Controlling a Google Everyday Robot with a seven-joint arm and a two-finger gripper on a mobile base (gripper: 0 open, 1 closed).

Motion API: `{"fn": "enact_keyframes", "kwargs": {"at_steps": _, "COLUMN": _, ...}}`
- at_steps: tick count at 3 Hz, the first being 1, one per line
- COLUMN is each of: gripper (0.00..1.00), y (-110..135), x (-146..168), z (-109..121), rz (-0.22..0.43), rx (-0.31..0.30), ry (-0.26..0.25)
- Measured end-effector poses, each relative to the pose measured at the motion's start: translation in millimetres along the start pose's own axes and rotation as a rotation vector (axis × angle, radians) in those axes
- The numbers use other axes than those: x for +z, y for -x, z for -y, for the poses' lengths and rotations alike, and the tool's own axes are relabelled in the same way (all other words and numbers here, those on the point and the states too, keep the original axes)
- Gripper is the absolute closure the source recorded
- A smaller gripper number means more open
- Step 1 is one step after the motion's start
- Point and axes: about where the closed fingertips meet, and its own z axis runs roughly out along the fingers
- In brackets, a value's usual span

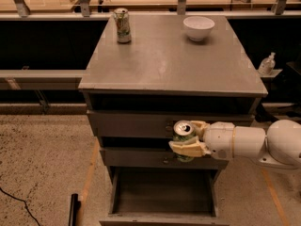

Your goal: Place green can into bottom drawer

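Observation:
My gripper (188, 138) reaches in from the right on a white arm and is shut on the green can (183, 134), a small green can with a silver top. It holds the can upright in the air in front of the two upper drawer fronts. The bottom drawer (162, 192) is pulled open below it, a deep grey box that looks empty inside. The can hangs above the drawer's back part.
The grey cabinet top (169, 60) carries a paler silver-white can (122, 25) at the back left and a white bowl (198, 28) at the back right. A bottle (266, 64) stands on a ledge to the right. A dark object (73, 210) lies on the speckled floor at left.

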Motion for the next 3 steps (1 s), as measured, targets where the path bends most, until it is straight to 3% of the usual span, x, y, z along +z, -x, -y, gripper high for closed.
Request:
{"fn": "enact_keyframes", "kwargs": {"at_steps": 1, "gripper": 1.0, "y": 0, "x": 0, "z": 0, "rz": 0.0, "rx": 0.0, "ry": 0.0}}
{"fn": "enact_keyframes", "kwargs": {"at_steps": 2, "gripper": 1.0, "y": -17, "x": 16, "z": -2, "rz": 0.038, "rx": -0.005, "ry": 0.015}}
{"fn": "enact_keyframes", "kwargs": {"at_steps": 3, "gripper": 1.0, "y": -69, "x": 50, "z": -8, "rz": 0.067, "rx": -0.014, "ry": 0.079}}
